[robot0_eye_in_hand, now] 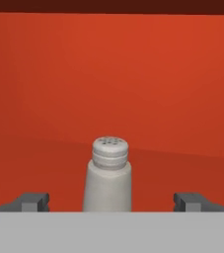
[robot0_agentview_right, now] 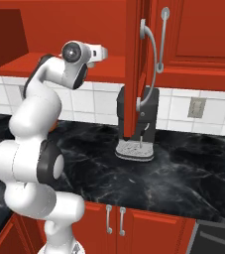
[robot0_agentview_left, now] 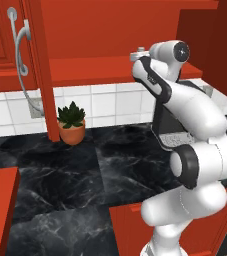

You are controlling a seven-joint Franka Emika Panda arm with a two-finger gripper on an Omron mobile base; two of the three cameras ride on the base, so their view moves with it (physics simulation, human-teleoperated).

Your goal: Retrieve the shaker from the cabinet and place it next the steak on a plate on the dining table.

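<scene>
Gripper (robot0_eye_in_hand: 111, 201) spread wide, fingertips (robot0_eye_in_hand: 34, 201) flanking shaker (robot0_eye_in_hand: 108, 178) without touching; shaker upright, long axis vertical, perforated cap up, inside red cabinet (robot0_eye_in_hand: 133, 74). No label visible.

We can't see the base of the small grey cylindrical shaker with the perforated rounded cap (robot0_eye_in_hand: 108, 177) in the hand view; it's cut off below. Both dark fingertips (robot0_eye_in_hand: 33, 201) show as stubs only. The open red panelled cabinet door (robot0_agentview_right: 135, 69) hides much of the dark coffee machine (robot0_agentview_right: 150, 124); its top runs out of frame.
</scene>
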